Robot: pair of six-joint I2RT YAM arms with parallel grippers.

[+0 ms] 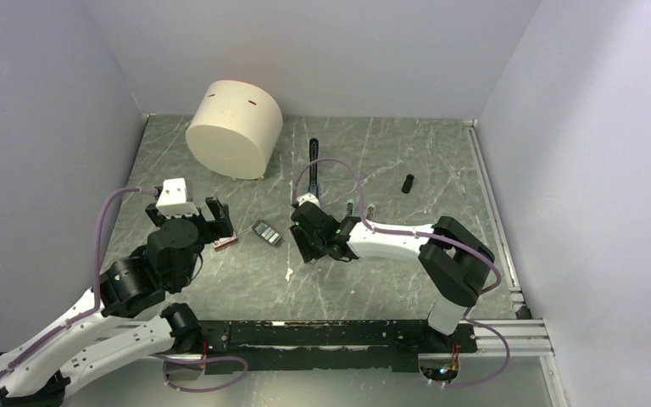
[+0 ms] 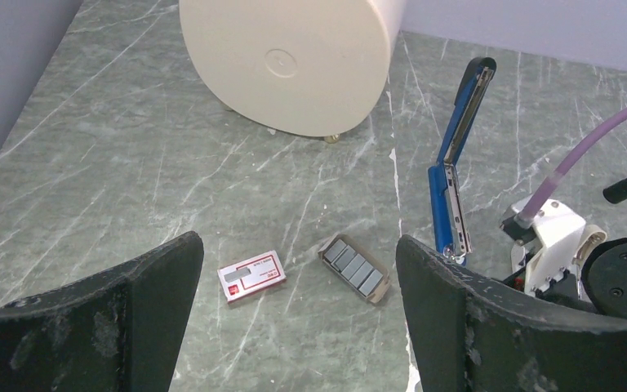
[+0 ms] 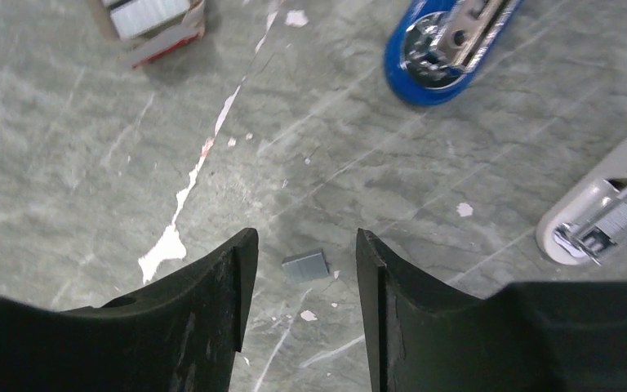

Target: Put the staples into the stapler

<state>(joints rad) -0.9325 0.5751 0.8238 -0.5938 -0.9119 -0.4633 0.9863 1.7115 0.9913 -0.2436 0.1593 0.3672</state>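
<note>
Between the right jaws, parted and clamping nothing, on the desk [image 3: 73, 180]: a loose block of staples [image 3: 304, 265], near side of the opened stapler [image 3: 445, 41]. At left, the left jaws wide, empty. Liable to skid or crumble under an off-centre pinch.

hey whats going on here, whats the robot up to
The right hand is open, low over the table, with a small staple block lying loose between its fingers, not gripped. The blue stapler lies swung open nearby. The left hand hovers open above the staple tray and its red-and-white sleeve.
</note>
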